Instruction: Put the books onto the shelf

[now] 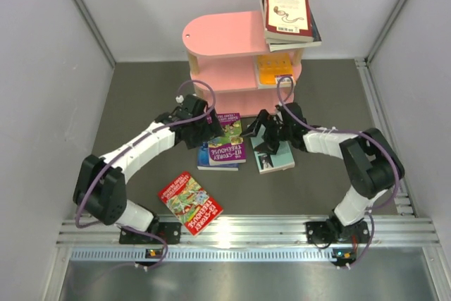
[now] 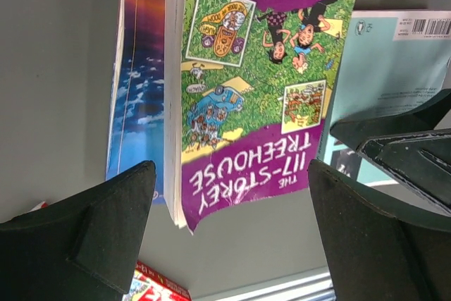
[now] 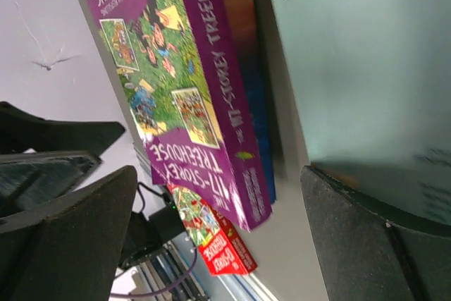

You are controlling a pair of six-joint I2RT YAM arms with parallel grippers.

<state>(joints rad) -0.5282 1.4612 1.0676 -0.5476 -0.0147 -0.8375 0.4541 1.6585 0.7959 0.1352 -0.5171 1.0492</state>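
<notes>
Four books lie unshelved — purple Treehouse (image 1: 227,139) on blue book (image 1: 205,161), teal book (image 1: 276,161), red Treehouse (image 1: 190,202) near-left; we see a stack (image 1: 287,12) atop the shelf (image 1: 218,33). Left gripper (image 2: 231,167), right gripper (image 3: 218,170): wide, empty.

I read the purple Treehouse book (image 2: 254,103) as glossy coated paper, with plain matt page edges. The teal book (image 3: 366,68) looks duller to me, satin at most. The red Treehouse book (image 1: 190,202) has a shiny cover that catches glare.

The shelf (image 1: 225,37) has smooth matt pink boards and pale bare-wood posts. The table (image 1: 141,96) is dark, matt and finely textured. The left gripper (image 2: 231,167) is matt black plastic. The front rail (image 1: 246,229) is brushed metal.
</notes>
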